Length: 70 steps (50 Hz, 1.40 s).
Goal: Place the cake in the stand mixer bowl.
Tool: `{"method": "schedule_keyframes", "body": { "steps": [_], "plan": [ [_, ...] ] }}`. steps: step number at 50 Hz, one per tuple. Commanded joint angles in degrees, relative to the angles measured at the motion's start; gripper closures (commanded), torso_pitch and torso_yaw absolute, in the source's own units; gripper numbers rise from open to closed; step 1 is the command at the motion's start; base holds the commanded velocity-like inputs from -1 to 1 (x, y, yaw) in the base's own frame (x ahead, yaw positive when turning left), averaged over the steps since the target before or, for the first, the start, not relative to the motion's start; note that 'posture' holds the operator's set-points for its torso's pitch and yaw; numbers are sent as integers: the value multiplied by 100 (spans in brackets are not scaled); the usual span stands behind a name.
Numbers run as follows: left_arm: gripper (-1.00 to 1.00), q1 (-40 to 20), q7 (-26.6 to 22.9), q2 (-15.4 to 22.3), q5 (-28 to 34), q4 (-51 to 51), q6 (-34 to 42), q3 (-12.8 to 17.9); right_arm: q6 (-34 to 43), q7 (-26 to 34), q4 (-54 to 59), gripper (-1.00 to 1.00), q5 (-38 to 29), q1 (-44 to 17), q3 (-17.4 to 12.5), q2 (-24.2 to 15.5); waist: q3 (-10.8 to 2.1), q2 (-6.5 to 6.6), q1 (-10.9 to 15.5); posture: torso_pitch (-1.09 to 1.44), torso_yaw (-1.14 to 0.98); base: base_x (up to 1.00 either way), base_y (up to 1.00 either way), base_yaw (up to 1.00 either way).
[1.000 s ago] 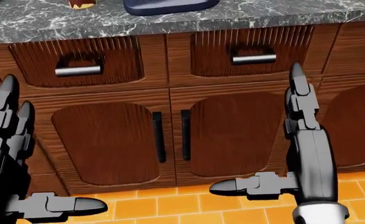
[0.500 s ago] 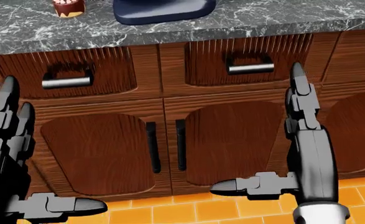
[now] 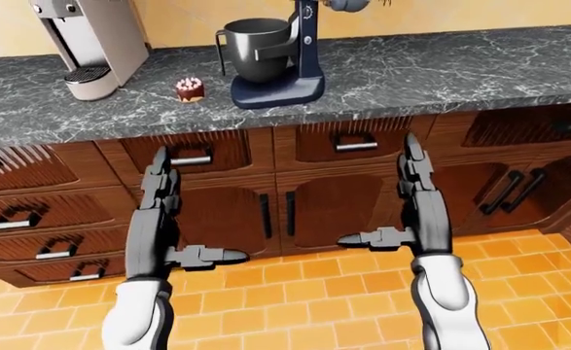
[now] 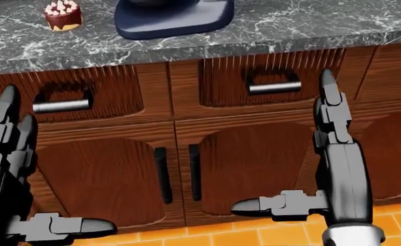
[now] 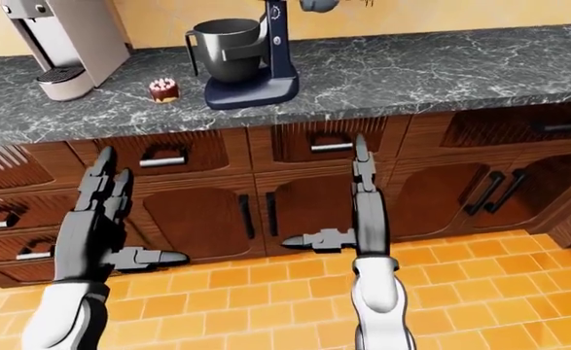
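A small chocolate cake [image 3: 190,89] with pink topping sits on the grey marble counter [image 3: 441,65], just left of the dark blue stand mixer [image 3: 300,55]. The mixer's grey metal bowl [image 3: 256,47] stands empty-looking on its base. In the head view only the cake [image 4: 63,15] and the mixer base [image 4: 172,18] show at the top edge. My left hand [image 3: 199,208] and right hand [image 3: 377,191] are both open, fingers pointing up and thumbs inward. They hang below the counter in front of the cabinet doors, holding nothing.
A beige coffee machine [image 3: 90,44] stands on the counter at the left. Below the counter run wooden drawers with metal handles [image 4: 274,87] and cabinet doors [image 4: 248,164]. The floor [image 3: 304,306] is orange tile.
The whole head view has shifted: the counter edge, drawers and doors have slid down, and the cake and mixer base show more. The camera moved. Both hands keep their pose.
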Motion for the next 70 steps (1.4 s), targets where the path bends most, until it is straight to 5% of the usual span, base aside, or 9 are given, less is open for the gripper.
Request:
{"method": "schedule_keyframes", "body": {
  "steps": [1,2,15,28,40,49,53,66,70],
  "plan": [
    [-100,-69,23,35,-1,-178,-132,44,-138,7,-208,-100,4,-95,33,10,-101,100,5,0,0,12,0,0],
    [-100,-69,24,35,4,-175,-134,42,-135,8,-212,-100,4,-96,31,10,-186,321,20,0,0,11,0,0],
    [-100,-105,33,42,-20,-166,-128,75,-40,40,-270,-100,-6,-162,14,-5,-157,-725,106,0,0,12,0,0],
    [-100,-16,28,27,-70,-478,18,167,-6,38,-376,-100,-36,-140,6,-1,-155,152,11,0,0,11,0,0],
    [-100,-44,43,28,-83,-423,-26,199,-46,26,-332,-100,-50,-157,11,0,-193,-708,106,0,0,12,0,0],
    [-100,-66,51,39,-87,-352,-69,201,-78,24,-306,-100,-49,-160,7,-3,-55,-268,35,0,0,12,0,0],
    [-100,-52,48,39,-91,-353,-81,205,-84,21,-318,-100,-54,-144,10,-1,-184,326,21,0,0,12,0,0],
    [-100,-23,38,35,-106,-415,-62,232,-11,15,-465,-100,-126,-124,58,15,-154,-725,102,0,0,11,0,0],
    [-100,-24,38,34,-101,-392,-82,233,-27,12,-473,-100,-134,-124,51,12,-134,-527,35,0,0,12,0,0]
  ]
}}
